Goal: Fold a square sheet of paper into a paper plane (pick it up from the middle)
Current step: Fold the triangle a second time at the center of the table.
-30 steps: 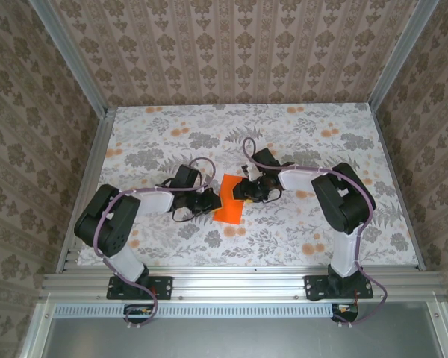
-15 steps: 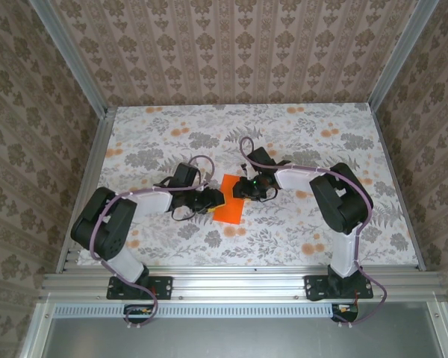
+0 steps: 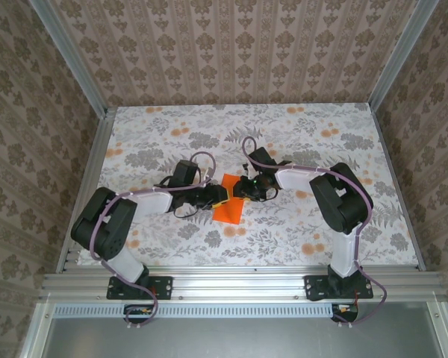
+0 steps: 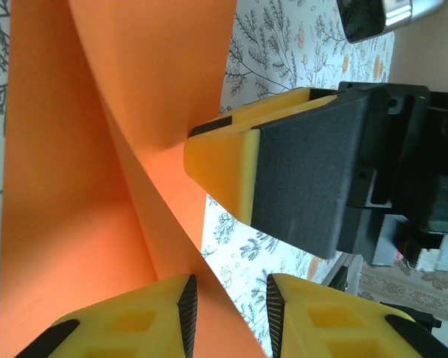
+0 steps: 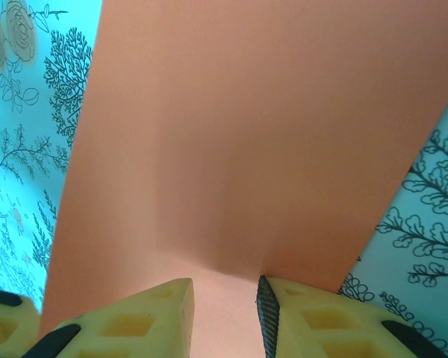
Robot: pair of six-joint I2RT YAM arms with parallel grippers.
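Jaws on my left gripper and right gripper stand slightly spread, each straddling part of the orange sheet between its fingertips.

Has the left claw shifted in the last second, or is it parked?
Yes. The left claw has slid right, away from the table's left rail, onto the left edge of the orange paper sheet.

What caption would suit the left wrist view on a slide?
Left end effector, jaws parted, straddles a raised fold in the orange square sheet of paper over the floral tablecloth.
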